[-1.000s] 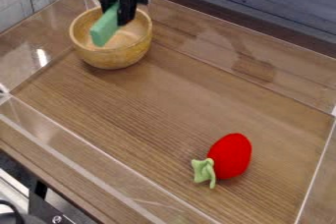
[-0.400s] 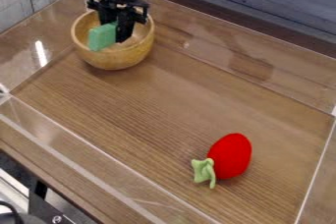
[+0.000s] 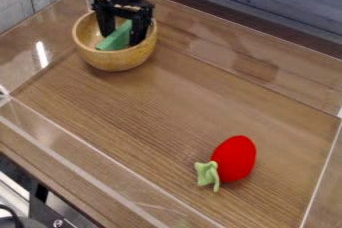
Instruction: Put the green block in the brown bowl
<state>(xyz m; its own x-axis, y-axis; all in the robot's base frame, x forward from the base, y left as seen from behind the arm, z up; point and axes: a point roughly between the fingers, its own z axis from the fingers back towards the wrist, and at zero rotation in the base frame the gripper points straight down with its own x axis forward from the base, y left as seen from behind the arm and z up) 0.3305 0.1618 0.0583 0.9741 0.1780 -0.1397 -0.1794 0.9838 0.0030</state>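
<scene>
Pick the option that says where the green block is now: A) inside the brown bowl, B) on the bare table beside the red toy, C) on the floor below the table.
A: the green block lies within the walls of the brown bowl.

The block (image 3: 116, 38) lies in the bowl (image 3: 118, 59), which sits on the surface (image 3: 174, 107) at the far left, with bare stretches of it to the right and in front. The toy (image 3: 233, 160) rests on the same surface at the near right, well apart from the bowl, its stem (image 3: 207, 175) at the end toward the front left. Behind the bowl is the hand (image 3: 123, 14), above its far side and partly over the inside.
</scene>
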